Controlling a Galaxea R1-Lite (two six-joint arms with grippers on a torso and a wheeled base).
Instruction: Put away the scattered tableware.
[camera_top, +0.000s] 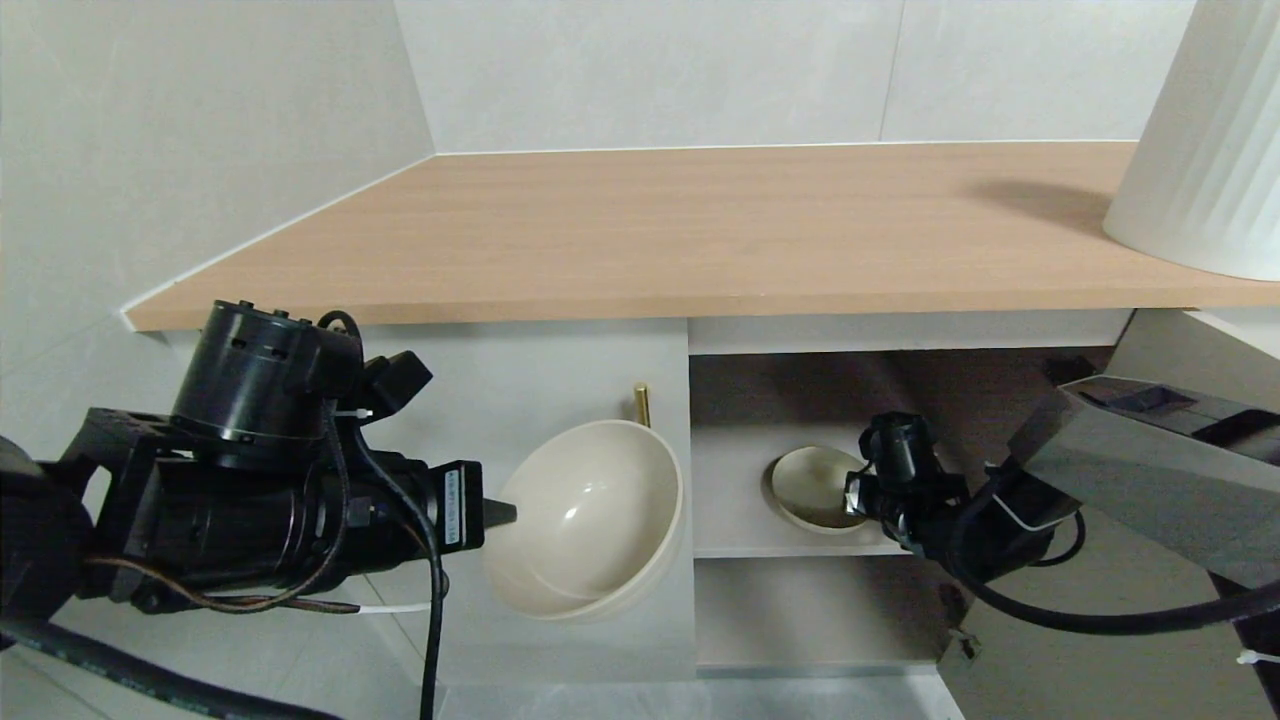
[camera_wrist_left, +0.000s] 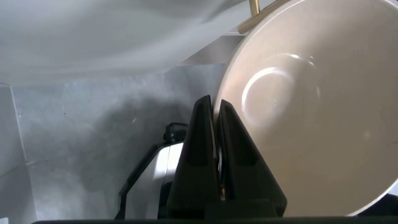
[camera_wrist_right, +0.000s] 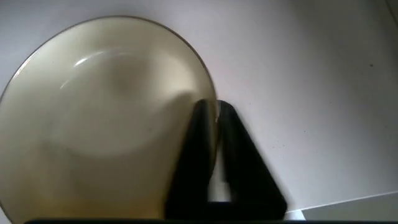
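Below the wooden countertop (camera_top: 700, 230), at lower centre, the left gripper (camera_top: 508, 513) pinches the rim of a cream bowl (camera_top: 590, 520) (tilted, held in the air). To its right, the right gripper (camera_top: 852, 497) is opening at the rim of a small dish (camera_top: 808, 485) on the cabinet shelf (camera_top: 730, 505).

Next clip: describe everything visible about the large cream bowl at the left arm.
The large cream bowl is glossy, ceramic-looking and deep, with nothing inside. It is tipped on its side, opening facing the head camera, held in the air before the closed cabinet door, near its gold handle. The left end effector is shut on its rim.
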